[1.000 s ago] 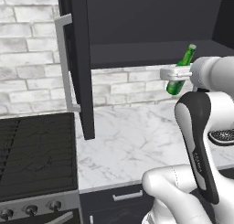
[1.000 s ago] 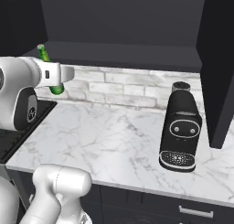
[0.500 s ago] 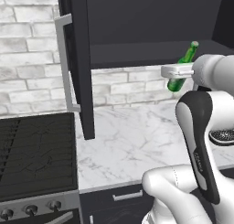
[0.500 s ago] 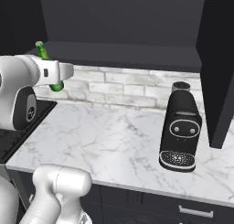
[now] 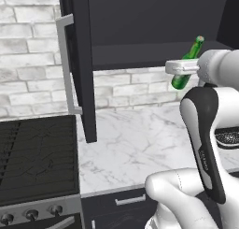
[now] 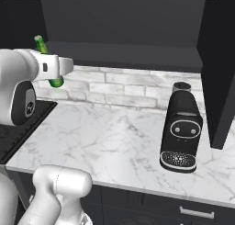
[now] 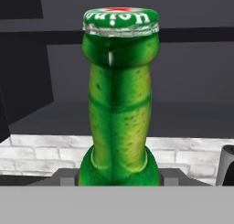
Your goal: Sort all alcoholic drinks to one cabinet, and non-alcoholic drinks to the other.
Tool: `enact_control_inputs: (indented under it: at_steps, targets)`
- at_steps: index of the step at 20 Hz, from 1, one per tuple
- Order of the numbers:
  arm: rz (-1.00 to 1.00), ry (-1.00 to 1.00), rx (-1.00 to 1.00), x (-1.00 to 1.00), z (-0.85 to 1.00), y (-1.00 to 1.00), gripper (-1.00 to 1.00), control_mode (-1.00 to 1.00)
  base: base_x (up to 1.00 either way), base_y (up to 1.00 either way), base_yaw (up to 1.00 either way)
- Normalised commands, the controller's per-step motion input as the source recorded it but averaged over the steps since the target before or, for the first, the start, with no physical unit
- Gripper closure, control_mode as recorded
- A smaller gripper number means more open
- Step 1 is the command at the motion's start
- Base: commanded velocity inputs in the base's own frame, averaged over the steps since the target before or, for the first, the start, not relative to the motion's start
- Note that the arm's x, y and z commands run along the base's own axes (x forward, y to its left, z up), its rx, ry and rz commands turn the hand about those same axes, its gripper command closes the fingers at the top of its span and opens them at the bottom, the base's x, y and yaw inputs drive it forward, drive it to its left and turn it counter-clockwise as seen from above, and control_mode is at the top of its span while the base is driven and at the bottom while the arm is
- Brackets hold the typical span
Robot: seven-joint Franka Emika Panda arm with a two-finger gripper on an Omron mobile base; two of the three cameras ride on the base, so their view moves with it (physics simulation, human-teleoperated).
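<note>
I've got the green beer bottle (image 5: 187, 65) up in the air, well above the marble counter (image 5: 140, 148), and my gripper (image 5: 183, 67) is clamped around its middle. The bottle leans, cap end highest, right in front of the open cabinet (image 5: 154, 27), about level with the edge of its shelf. From the right side I can see the bottle (image 6: 49, 62) poking up past the white wrist, neck above and rounded base below, with the gripper (image 6: 58, 68) closed around the middle. In the hand camera the bottle (image 7: 119, 99) rises upright across the view, green cap with lettering at the top, and the grey fingers (image 7: 64, 177) press against it on either side at its middle. The cabinet interior behind it is dark. The left door (image 5: 79, 64) hangs open with its silver bar handle (image 5: 65, 64) over the stove (image 5: 37, 158). The black coffee machine (image 6: 180, 126) sits on the counter, well off to the right, beside the other open door (image 6: 219, 68).
</note>
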Motion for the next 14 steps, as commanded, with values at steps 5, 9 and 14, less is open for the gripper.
enact_control_inputs:
  at_steps: [5, 9, 14]
  targets:
    - [-0.02, 0.0, 0.0, 0.0, 0.1, 0.0, 1.0, -1.0, 0.0, 0.0, 0.0]
    - [-0.02, 0.0, 0.0, 0.0, 0.1, 0.0, 1.0, -1.0, 0.0, 0.0, 0.0]
    - [-0.03, 0.0, 0.0, 0.02, 0.08, 0.0, 1.0, -1.0, 0.0, 0.0, 0.0]
